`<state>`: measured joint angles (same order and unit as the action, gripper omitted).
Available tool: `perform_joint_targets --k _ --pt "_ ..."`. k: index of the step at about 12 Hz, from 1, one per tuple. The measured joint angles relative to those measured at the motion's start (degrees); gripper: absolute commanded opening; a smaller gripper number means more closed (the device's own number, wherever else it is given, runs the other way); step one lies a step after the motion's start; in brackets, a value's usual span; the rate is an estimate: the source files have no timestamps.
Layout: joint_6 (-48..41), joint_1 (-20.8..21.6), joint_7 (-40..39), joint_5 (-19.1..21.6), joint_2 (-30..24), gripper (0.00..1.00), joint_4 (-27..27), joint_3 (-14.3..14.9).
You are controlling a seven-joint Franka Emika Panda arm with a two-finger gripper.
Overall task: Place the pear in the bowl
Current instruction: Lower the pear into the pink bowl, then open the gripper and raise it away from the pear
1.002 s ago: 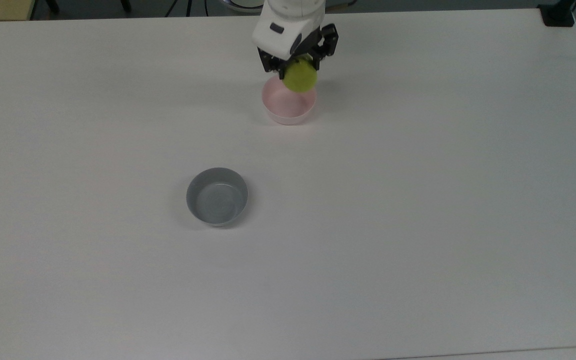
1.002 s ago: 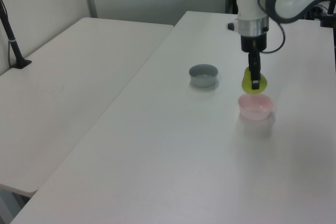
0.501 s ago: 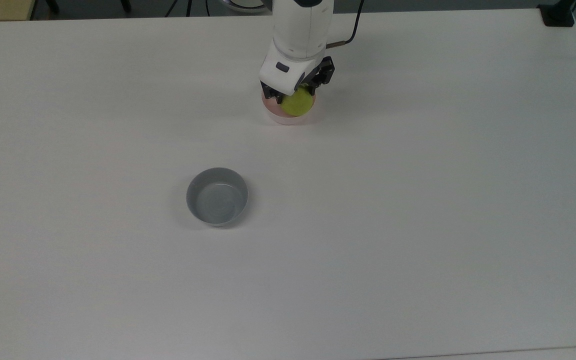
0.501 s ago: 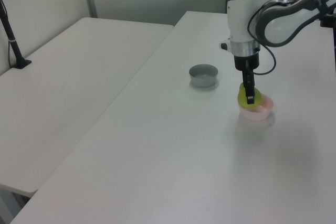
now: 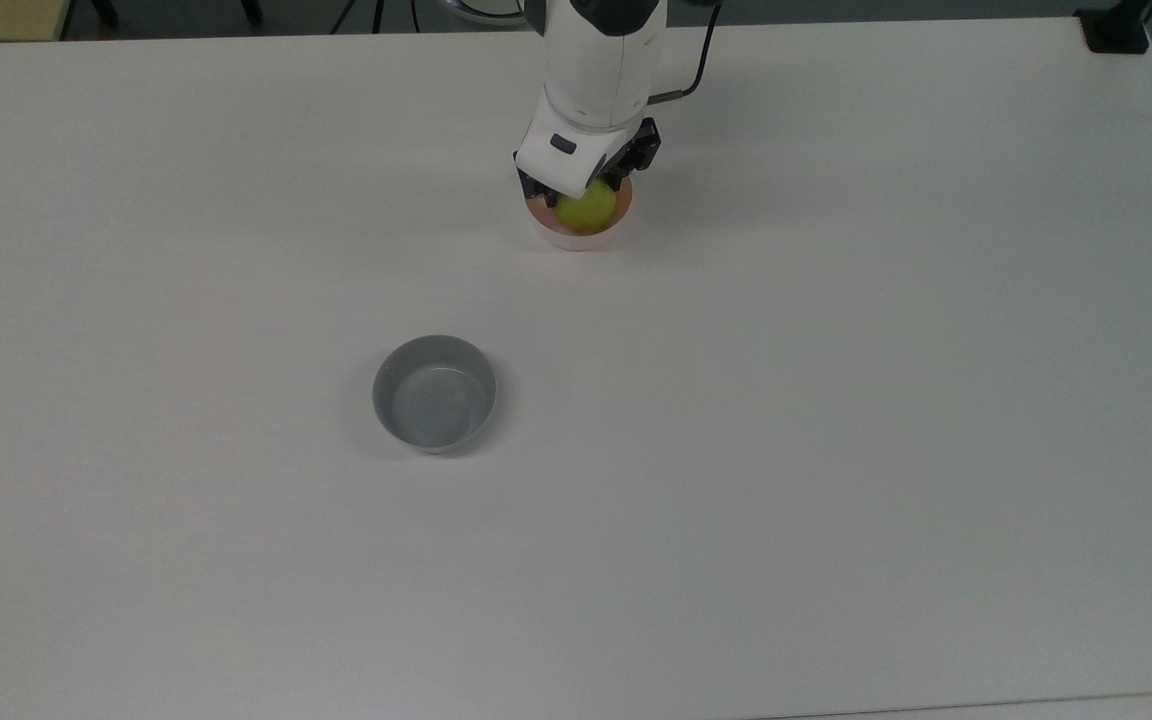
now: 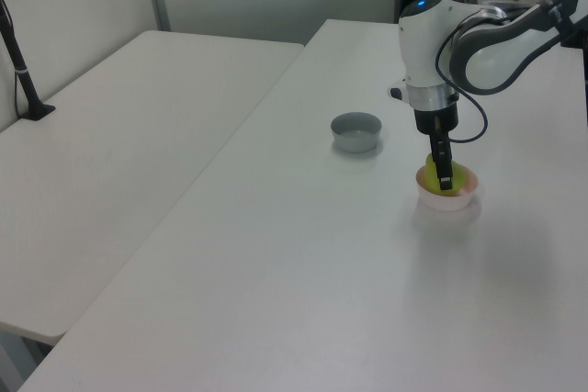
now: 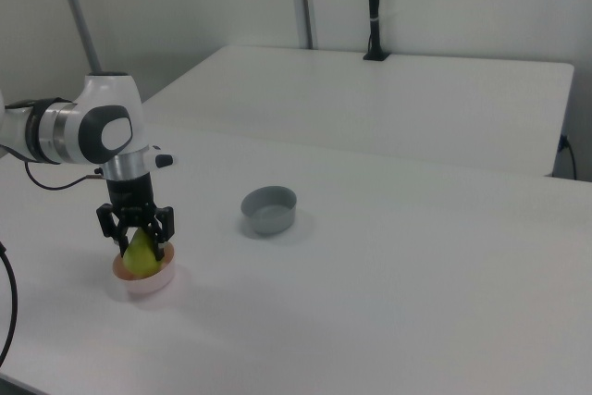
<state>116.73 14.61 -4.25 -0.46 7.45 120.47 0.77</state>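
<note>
This looked like a robotics lab or test room. A white robot arm [image 6: 478,34] with a trailing black cable [image 5: 691,75] stood at the far edge of a plain white desk [image 5: 836,450]. A second white desk [image 7: 388,99] stood alongside, carrying a black clamped pole [image 7: 373,6]. Pale partition panels [image 7: 185,6] with metal uprights closed the space behind.

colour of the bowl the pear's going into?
Pale pink bowl; the top view shows it best, under the pear.
</note>
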Motion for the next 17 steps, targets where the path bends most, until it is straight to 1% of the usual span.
perform_joint_targets --k 1,2,4,7,11,13,15,17 --pt "0.00 -0.12 0.03 -0.01 0.00 0.76 0.07 0.00" --pt "0.00 -0.24 0.05 -0.02 0.00 0.82 0.10 0.00" --pt "0.00 -0.31 0.08 -0.03 0.00 0.91 0.11 0.00" --pt "0.00 -0.58 0.23 -0.04 -0.06 1.00 0.11 0.01" --pt "-0.02 -1.08 0.24 -0.05 -0.75 1.00 -0.18 0.01" --pt "-1.50 -1.72 0.27 -0.06 -1.44 1.00 -1.58 0.03" --pt "-4.50 -3.27 0.27 -0.07 -2.79 1.00 -4.68 0.06" --pt "-8.82 -5.13 0.28 -0.10 -3.98 1.00 -9.58 0.29"
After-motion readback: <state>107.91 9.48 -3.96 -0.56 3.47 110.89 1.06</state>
